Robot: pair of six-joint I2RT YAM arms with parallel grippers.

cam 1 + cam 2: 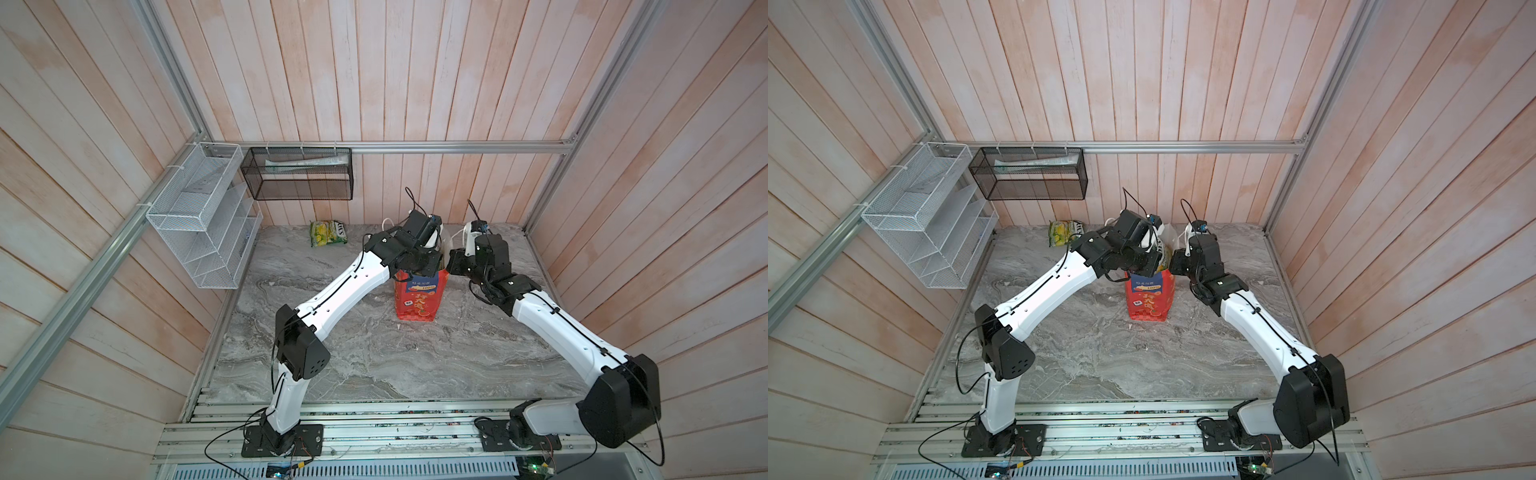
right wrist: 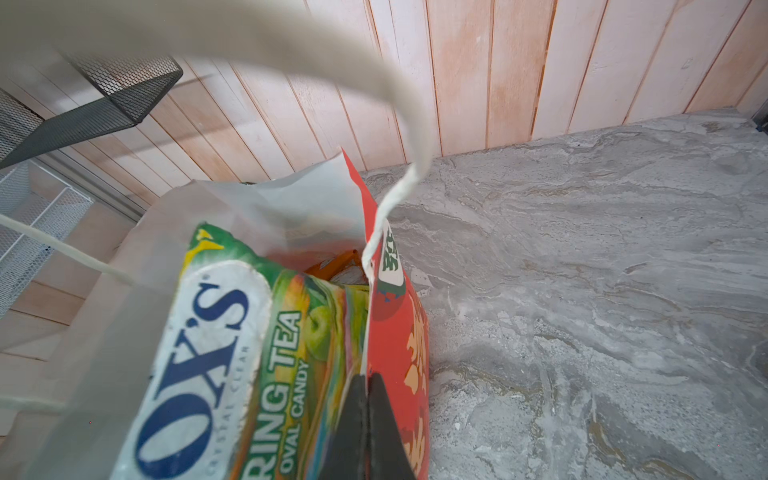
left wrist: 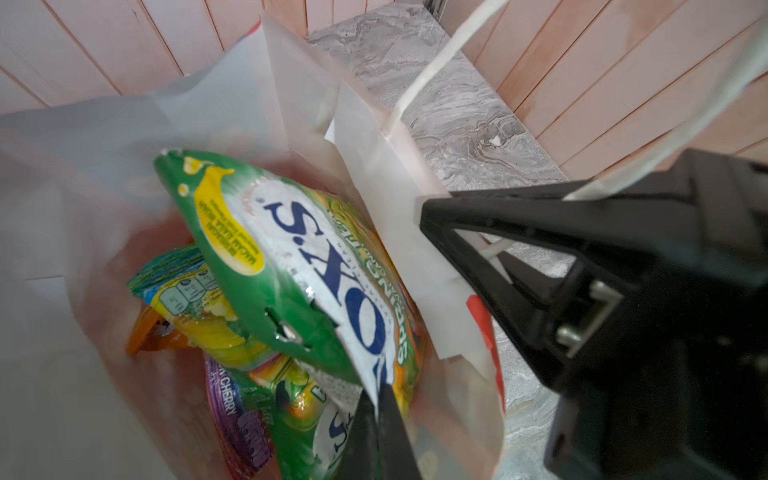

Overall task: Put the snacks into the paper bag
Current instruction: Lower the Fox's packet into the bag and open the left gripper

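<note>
Crowding over the mouth of the paper bag (image 1: 419, 299), the two wrists hide both claws in both top views; only the bag's red front with its blue panel shows below them. Up close, the left claw (image 3: 380, 432) is pinched narrow on one end of a green FOX'S packet (image 3: 291, 266), which stands tilted in the bag's mouth. Beneath it lie a purple packet (image 3: 241, 415) and an orange packet (image 3: 145, 336), partly covered and blurred; what lies under them cannot be made out. The right claw (image 2: 365, 424) is clamped narrow on the bag's side wall at the rim, one finger inside and one outside. A white cord handle (image 2: 399, 124) loops across the right wrist view, out of focus.

The bag stands upright toward the back of the worktop (image 1: 374, 357), with bare surface open in front and to both sides. A loose green-yellow packet (image 1: 328, 233) lies flat by the back wall, well apart from the bag, below a black mesh basket (image 1: 297, 174). A white wire rack (image 1: 199, 216) hangs on the left wall.

The worktop is grey veined stone; pale plank walls in an aluminium frame close it in.
</note>
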